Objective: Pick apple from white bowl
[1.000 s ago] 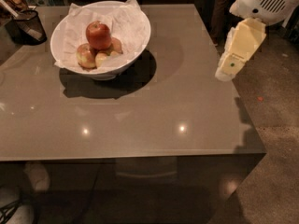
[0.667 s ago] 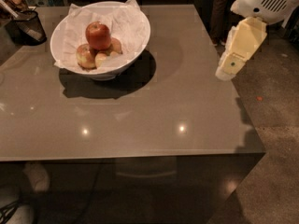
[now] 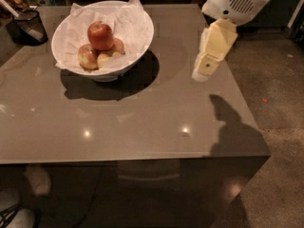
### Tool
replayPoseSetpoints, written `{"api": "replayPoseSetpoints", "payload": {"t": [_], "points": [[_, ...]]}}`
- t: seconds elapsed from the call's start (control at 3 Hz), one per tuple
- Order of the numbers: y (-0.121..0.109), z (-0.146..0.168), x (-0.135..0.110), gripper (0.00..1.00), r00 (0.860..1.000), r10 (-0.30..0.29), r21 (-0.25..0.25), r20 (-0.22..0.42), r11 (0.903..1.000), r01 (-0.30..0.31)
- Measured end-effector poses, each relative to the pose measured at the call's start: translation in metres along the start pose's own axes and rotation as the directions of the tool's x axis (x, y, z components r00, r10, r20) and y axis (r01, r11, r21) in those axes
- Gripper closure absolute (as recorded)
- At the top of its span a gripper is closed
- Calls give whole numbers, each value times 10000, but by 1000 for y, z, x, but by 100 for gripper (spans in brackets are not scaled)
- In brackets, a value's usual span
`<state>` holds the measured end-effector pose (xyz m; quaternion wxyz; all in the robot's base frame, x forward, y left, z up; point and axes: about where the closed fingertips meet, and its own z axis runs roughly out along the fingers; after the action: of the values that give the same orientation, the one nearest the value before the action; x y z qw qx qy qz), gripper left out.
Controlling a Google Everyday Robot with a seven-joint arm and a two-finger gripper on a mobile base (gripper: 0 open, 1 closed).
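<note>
The red apple [image 3: 100,35] sits on top of smaller, paler apples [image 3: 88,56] in the white bowl [image 3: 124,66], which is lined with crumpled white paper. The bowl stands at the back left of the grey table [image 3: 142,122]. My gripper [image 3: 203,70], cream-coloured under a white arm housing [image 3: 237,4], hangs above the table's right side. It is well to the right of the bowl, apart from it and holding nothing.
A small dark mesh cup [image 3: 29,26] stands at the table's far left corner, left of the bowl. The table's right edge runs just right of the gripper, with carpeted floor [image 3: 280,103] beyond. The gripper's shadow [image 3: 228,122] falls on the front right of the table.
The gripper has moved left, from beside the table's right edge to over the tabletop, closer to the bowl. The bowl and apples have not moved.
</note>
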<state>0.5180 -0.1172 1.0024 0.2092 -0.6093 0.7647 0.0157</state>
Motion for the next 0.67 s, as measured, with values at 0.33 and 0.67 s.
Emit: {"api": "replayPoseSetpoints", "payload": {"t": [0.33, 0.67], "points": [[1, 21, -46, 0, 9950, -987, -423, 123, 9942, 991], [7, 31, -87, 0, 9769, -2119, -563, 276, 9754, 2132]]}}
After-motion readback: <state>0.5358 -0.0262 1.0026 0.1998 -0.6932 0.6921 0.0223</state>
